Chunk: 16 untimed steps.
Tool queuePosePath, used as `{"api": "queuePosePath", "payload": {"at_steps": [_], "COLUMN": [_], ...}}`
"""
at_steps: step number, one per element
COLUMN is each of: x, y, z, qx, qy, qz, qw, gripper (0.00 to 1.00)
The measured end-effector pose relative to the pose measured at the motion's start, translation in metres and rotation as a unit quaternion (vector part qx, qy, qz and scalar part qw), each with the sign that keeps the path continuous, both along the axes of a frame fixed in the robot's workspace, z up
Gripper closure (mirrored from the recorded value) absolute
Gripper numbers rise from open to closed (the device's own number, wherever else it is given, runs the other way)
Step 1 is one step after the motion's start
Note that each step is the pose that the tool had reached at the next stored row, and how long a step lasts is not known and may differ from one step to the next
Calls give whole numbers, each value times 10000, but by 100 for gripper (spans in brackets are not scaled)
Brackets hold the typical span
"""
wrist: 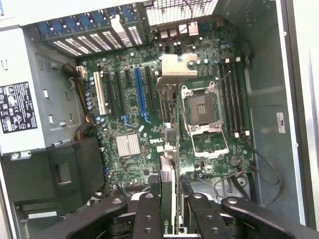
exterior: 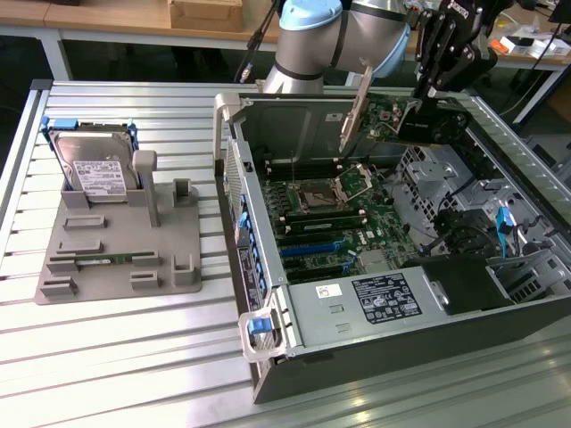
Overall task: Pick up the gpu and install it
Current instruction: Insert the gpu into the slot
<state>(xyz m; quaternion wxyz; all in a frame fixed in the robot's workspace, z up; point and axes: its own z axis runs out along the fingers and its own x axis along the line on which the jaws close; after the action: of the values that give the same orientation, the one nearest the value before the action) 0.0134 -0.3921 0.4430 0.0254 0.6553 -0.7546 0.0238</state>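
Note:
The gpu (exterior: 393, 120) is a flat green-and-black card with a silver bracket (exterior: 355, 107) at one end. It hangs tilted above the open computer case (exterior: 268, 294), over the back of the motherboard (exterior: 330, 214). My gripper (exterior: 434, 85) is shut on the card's black end from above. In the wrist view the gpu (wrist: 168, 189) appears edge-on between my fingers (wrist: 148, 214), with its bracket (wrist: 175, 69) far out in front. To its left lie the blue slot (wrist: 141, 89) and the white slot (wrist: 102, 92), with the card well above them.
A grey fixture (exterior: 116, 267) on the exterior view's left holds a hard drive (exterior: 92, 169) in a blue frame and a green memory stick (exterior: 105, 259). Inside the case are the CPU socket (exterior: 321, 192), blue slots (exterior: 312, 248), the power supply (exterior: 384, 299) and drive cages (exterior: 446, 178).

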Motion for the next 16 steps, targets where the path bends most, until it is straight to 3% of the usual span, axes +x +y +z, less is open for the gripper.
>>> {"api": "queuePosePath", "payload": {"at_steps": [8,9,10,11,12,14,16], "x": [0,0,0,0,0,0,0], "y": [0,0,0,-2,-3,-5,-11], "z": [-2,-2,-2,-2,-2,-2,-8], "qx": [1,45,168,324,417,532,567], "qy": [0,-2,-7,-13,-17,-22,-20], "qz": [395,400,400,400,400,400,447], "qw": [9992,9992,9991,9987,9983,9978,9974], "gripper": [75,75,75,75,75,75,75]}}
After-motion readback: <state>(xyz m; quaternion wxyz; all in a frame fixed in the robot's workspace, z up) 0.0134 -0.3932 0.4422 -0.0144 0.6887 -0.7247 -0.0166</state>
